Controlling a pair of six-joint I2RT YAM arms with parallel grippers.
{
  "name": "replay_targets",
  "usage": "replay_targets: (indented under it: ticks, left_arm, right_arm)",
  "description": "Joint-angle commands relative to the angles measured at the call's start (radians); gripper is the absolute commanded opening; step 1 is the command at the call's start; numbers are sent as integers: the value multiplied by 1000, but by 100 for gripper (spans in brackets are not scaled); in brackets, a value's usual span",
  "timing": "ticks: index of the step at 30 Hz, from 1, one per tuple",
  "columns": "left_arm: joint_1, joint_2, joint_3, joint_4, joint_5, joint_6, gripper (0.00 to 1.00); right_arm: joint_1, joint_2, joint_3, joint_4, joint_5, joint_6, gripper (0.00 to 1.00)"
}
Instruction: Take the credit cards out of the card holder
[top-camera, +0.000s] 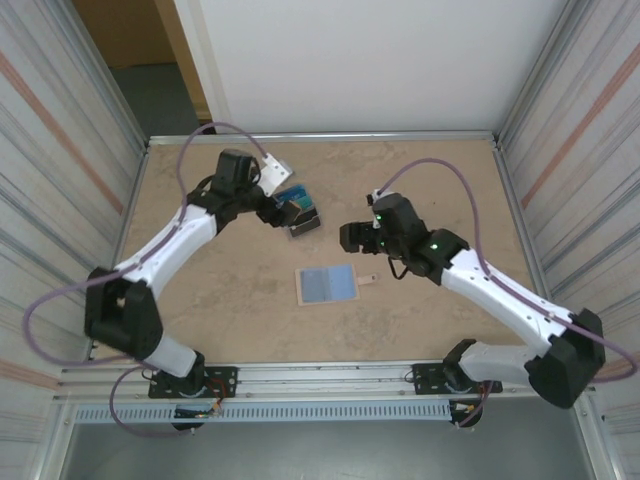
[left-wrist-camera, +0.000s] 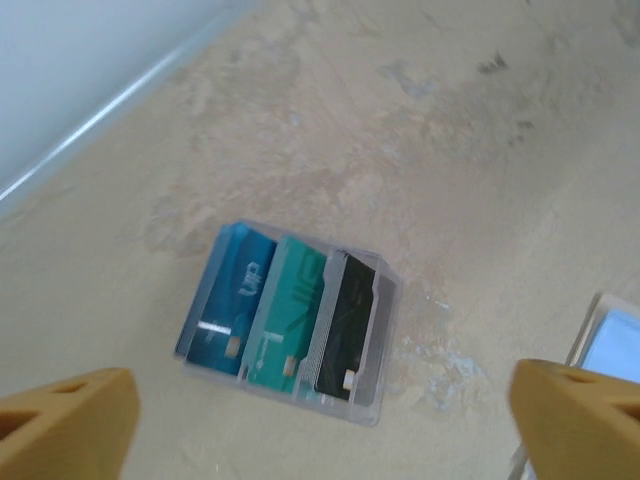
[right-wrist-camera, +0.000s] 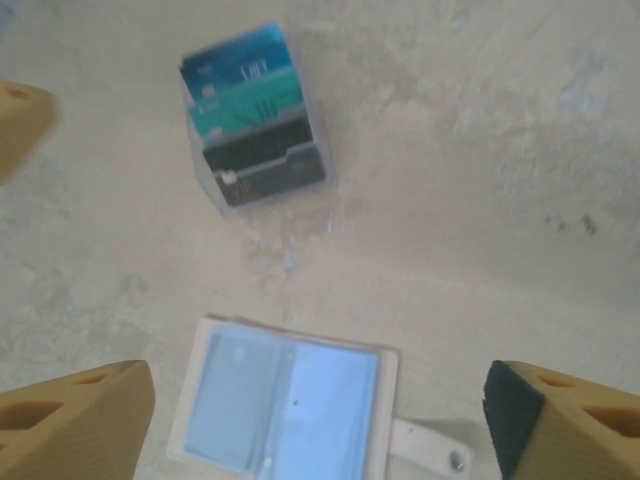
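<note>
Both the left pincer (left-wrist-camera: 320, 420) and right pincer (right-wrist-camera: 320, 410) gape apart, empty, above the boxed credit cards (left-wrist-camera: 285, 320) and the opened card holder (right-wrist-camera: 285, 405) on the desk (top-camera: 230, 300).

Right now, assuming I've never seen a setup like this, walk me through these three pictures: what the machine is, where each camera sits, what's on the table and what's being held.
These are two robot arms bolted at the near edge of a table, each ending in a two-finger gripper. The overhead picture looks down from above and behind them. The other two come from small cameras on the wrists, so the orange shapes at their edges are that gripper's own fingers.

Near the middle lies the card holder, opened flat with its pale blue inside up and its snap tab to one side. Farther back is a clear plastic case of credit cards: blue, teal and dark.

The left gripper hangs over the case with its fingers spread wide and nothing between them. The right gripper hangs beyond the holder, also open and empty. Nothing is held.
</note>
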Motion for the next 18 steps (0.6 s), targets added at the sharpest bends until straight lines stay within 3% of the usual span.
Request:
replay_targets:
  ticks: [1,10,18]
  left_arm:
    - [-3,-148,-142,144,-143,-145,99]
    - [56,-502,-484,301,-394,-460,99]
    - [66,-634,-584,252,-482,-524,99]
  right_arm:
    - [69,93,76,-126,69,85,78]
    - [212,357,197,-198,-26,144,55]
    - [272,536,284,-231,-43,144,42]
